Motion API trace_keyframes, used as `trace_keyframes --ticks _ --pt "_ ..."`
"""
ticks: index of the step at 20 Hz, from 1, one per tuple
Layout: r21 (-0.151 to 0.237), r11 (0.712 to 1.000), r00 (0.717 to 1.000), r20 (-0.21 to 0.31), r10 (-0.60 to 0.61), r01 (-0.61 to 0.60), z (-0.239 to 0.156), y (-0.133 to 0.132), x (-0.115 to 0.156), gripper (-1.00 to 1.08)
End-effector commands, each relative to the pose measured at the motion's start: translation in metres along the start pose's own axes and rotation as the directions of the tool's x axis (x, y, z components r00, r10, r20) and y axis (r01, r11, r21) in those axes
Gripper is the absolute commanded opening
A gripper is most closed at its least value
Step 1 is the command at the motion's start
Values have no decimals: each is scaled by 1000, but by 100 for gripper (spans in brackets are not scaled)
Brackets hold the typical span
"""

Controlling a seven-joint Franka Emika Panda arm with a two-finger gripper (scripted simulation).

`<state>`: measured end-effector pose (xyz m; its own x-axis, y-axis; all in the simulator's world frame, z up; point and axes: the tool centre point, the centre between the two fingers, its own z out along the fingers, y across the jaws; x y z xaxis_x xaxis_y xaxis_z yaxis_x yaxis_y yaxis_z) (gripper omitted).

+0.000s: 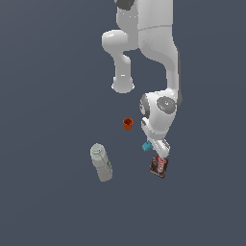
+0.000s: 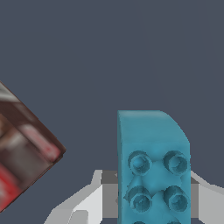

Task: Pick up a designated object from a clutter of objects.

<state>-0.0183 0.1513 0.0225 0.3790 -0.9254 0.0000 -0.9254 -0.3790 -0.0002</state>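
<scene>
My gripper (image 2: 153,199) straddles the teal brick (image 2: 153,162), though I cannot tell whether it grips, and a skewed lift could nudge the nearby flat box (image 2: 24,148).

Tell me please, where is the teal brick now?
In the exterior view, the teal brick sits at the gripper, between the orange cup and the dark box.
</scene>
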Motion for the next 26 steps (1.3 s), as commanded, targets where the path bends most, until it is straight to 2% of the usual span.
trace_keyframes --ticks 1,14,26 --pt "0 1000 1000 0 0 0 0 0 0 -100" --pt "0 1000 1000 0 0 0 -9 4 3 -100" --pt "0 1000 1000 0 0 0 -69 33 19 -100"
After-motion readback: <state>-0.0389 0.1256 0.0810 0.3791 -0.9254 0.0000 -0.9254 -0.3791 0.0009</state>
